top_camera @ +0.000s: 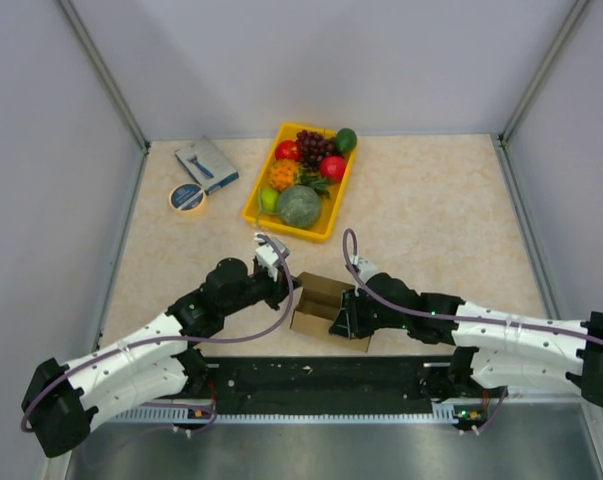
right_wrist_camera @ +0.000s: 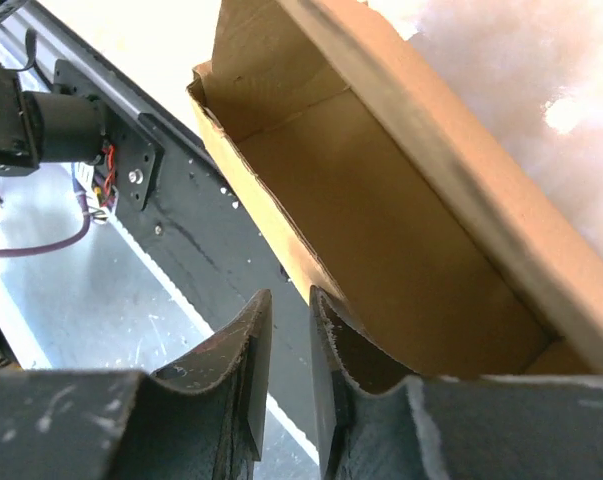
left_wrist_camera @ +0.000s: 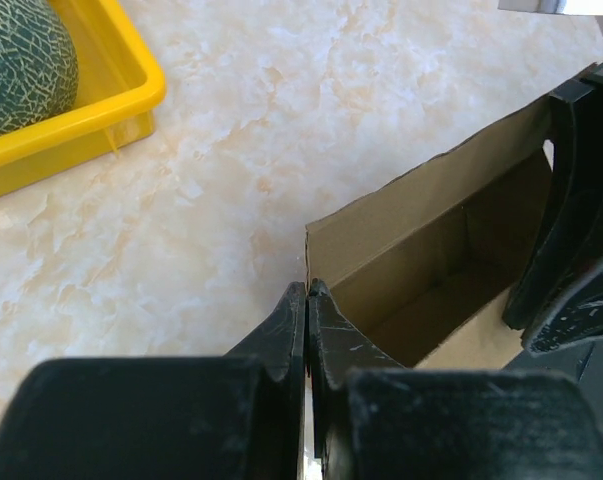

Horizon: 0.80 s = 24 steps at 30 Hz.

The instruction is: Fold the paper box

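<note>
Paper box: matt brown cardboard, rough fibrous cut edges. Table: smooth beige marbled surface with a slight sheen; yellow tray: glossy plastic. Right gripper: matt black plastic, scuffed.

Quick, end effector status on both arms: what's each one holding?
Left end effector: shut, tips at the paper box corner; grip on it cannot be told.
Right end effector: narrow gap, beside a box wall; cannot tell if gripping.

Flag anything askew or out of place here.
Only the paper box: half folded, it is skewed above the near edge of the table, right by the black rail. The fruit tray looks tidy; nothing spilled.
</note>
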Available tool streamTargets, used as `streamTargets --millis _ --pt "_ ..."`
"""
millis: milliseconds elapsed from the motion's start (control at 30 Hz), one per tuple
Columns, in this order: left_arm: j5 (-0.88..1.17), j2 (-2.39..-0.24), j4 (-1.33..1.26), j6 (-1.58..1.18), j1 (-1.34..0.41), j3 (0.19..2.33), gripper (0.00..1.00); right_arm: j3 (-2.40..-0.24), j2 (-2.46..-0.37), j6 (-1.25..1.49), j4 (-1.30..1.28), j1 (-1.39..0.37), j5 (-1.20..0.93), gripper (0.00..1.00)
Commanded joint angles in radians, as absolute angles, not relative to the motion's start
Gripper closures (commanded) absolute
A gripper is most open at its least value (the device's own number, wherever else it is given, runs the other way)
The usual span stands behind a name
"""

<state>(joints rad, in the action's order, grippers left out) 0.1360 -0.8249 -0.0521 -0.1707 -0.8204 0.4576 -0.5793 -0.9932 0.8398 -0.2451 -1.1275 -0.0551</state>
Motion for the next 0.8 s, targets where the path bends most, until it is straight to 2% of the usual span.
streamTargets --millis 0,200,367,633,767 --pt "0.126 -0.813 -0.106 -0.195 -0.825 0.437 1.0 -0.572 -1.015 0.806 -0.153 -1.127 -0.015 0.79" --pt "0.123 -0.833 -0.135 -0.199 -0.825 0.417 1.0 -0.689 -1.043 0.721 -0.305 -1.121 -0.005 0.76" --pt "0.1 -0.854 -0.115 -0.235 -0.825 0.429 1.0 -0.667 -1.1 0.761 -0.319 -1.091 0.02 0.77" --pt "0.046 -0.876 -0.098 -0.452 -0.839 0.453 1.0 -0.657 -1.106 0.822 -0.316 -1.065 0.045 0.78" --pt "-0.133 -0.891 -0.129 -0.514 -0.896 0.437 1.0 -0.658 -1.117 0.841 -0.31 -1.066 0.044 0.78"
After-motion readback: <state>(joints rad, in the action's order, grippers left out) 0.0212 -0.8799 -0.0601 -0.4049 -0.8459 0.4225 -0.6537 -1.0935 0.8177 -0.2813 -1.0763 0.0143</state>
